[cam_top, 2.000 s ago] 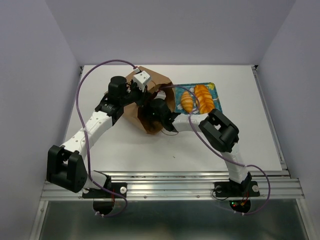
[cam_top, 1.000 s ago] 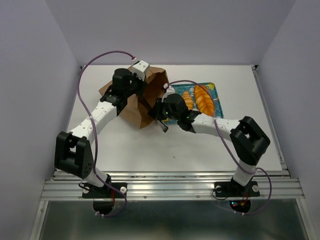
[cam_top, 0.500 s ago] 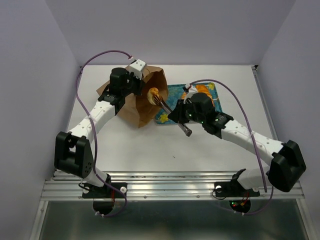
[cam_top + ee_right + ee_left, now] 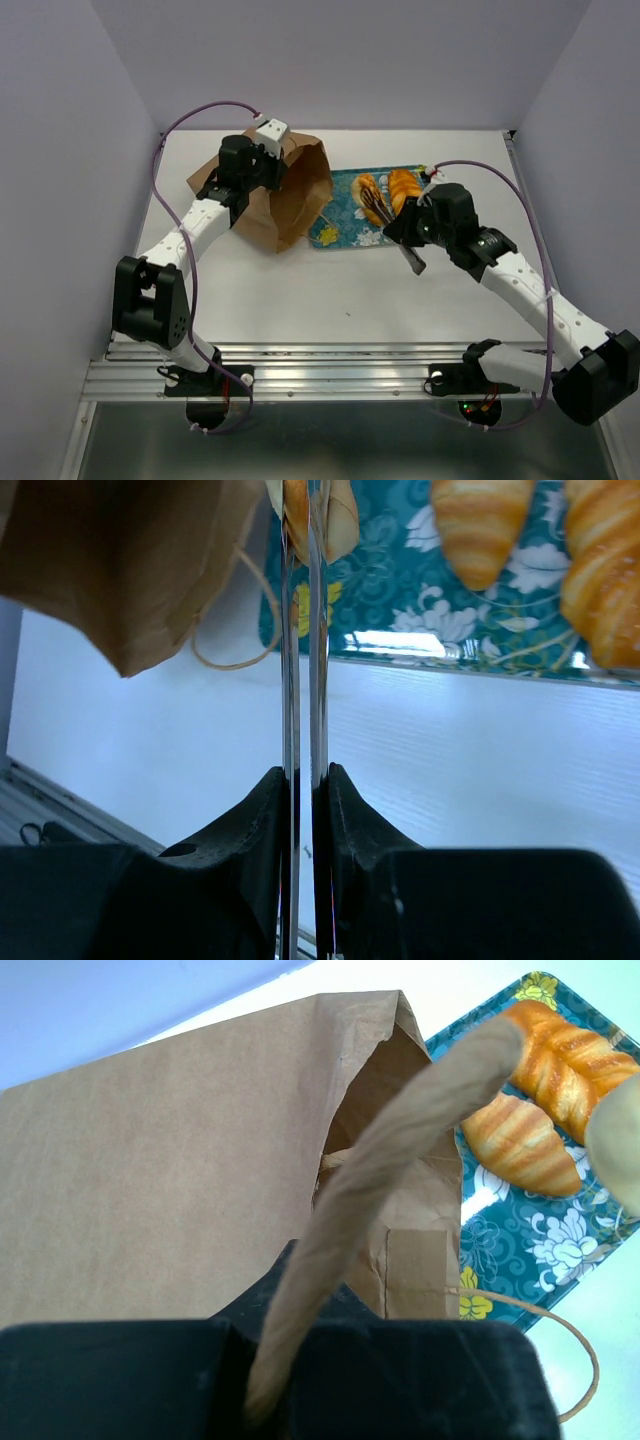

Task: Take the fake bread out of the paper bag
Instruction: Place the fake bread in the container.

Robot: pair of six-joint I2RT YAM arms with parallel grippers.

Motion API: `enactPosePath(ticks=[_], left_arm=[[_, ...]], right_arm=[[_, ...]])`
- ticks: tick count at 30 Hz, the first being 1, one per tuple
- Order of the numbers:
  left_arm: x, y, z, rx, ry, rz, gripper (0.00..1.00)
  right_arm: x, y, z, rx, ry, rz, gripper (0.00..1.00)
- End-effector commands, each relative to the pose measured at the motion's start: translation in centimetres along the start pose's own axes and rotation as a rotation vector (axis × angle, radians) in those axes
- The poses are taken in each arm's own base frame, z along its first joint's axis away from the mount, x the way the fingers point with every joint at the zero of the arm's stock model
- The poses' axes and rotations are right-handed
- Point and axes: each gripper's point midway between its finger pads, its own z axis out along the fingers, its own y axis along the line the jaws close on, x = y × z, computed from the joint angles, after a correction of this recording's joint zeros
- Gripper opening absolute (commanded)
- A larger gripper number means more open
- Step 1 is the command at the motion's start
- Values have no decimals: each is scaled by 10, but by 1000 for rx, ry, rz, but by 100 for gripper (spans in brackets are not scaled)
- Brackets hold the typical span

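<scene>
Plainly glossy, scored, golden fake bread (image 4: 522,1144).

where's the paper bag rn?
Top external view, back left of the table: paper bag, mouth toward the teal tray beside it, handle pinched by left gripper.

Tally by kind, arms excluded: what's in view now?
bread: 3
bag: 1
tray: 1
tongs: 1
total: 6
</scene>
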Motion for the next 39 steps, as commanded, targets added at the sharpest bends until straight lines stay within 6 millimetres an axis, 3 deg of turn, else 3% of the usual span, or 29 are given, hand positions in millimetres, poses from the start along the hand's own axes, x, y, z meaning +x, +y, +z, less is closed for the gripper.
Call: enactPosePath(ticks=[1, 6, 14, 19, 22, 27, 33, 39], left_arm=[[-41, 15, -5, -33, -112, 7, 0], [-38, 6, -14, 9, -127, 48, 0], [-23, -6, -38, 47, -128, 160, 0], [-12, -7, -47, 38, -113, 180, 0], [-5, -10, -50, 55, -103, 197, 0], [0, -13, -54, 67, -97, 213, 0], [3, -17, -58, 83, -99, 220, 0], [1, -17, -59, 79, -105, 219, 0]], right_arm=[[-24, -22, -6, 79, -58, 36, 1], [-46, -46, 14, 168, -96, 44, 1], [-84, -28, 79, 61, -131, -14, 4], [-75, -27, 117, 15, -40, -33, 7], [-73, -36, 142, 36, -15, -39, 13], [-69, -43, 163, 46, 19, -38, 21], [-57, -56, 176, 87, 58, -37, 30], [-56, -63, 180, 116, 59, -27, 46]])
